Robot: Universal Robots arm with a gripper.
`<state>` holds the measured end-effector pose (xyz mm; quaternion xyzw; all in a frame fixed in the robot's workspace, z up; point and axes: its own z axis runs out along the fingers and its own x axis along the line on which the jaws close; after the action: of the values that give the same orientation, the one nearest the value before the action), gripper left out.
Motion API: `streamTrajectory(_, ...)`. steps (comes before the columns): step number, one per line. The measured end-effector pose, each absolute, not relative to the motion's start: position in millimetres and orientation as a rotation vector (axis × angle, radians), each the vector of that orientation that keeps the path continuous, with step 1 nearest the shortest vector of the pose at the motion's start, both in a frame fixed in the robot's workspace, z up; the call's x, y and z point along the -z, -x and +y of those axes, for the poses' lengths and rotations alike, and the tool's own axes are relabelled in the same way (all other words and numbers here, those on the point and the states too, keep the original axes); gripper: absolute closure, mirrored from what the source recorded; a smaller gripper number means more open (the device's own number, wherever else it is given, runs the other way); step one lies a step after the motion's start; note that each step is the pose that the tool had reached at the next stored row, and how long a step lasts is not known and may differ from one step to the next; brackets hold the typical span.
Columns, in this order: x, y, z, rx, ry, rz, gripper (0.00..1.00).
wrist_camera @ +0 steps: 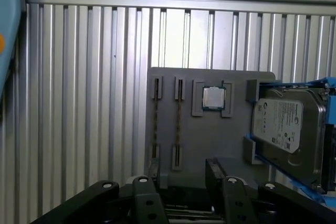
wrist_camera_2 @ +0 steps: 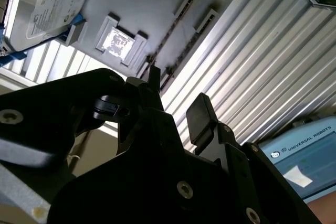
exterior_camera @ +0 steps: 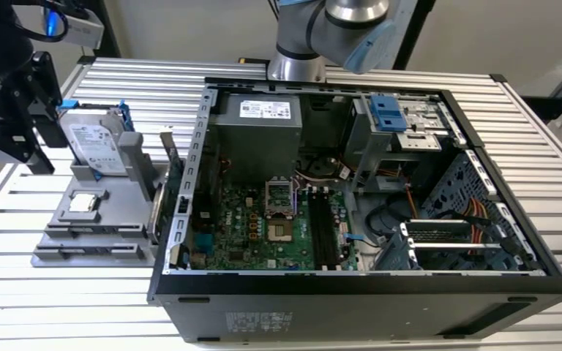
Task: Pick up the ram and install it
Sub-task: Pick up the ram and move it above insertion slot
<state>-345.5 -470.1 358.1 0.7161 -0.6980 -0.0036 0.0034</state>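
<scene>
The counter (exterior_camera: pixel 37 307) is a bed of silver aluminium slats running across the exterior view. Two things rest directly on it. An open black computer case (exterior_camera: pixel 359 303) lies on its side from the centre out toward 3 o'clock. A grey parts tray (exterior_camera: pixel 115 219) sits at 9 o'clock, just beside the case's wall.

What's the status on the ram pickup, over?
Gripper open, empty, by the gray tray. Ram on edge in its tray slot, untouched. Nothing between them.

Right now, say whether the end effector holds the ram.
No: the open end effector is empty; the ram sits in the tray.
</scene>
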Motion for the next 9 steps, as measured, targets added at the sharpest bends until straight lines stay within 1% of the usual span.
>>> streamTrajectory(9, -353.2, 345.8, -472.0, 0.011, -2.245, -2.188, 0.0)
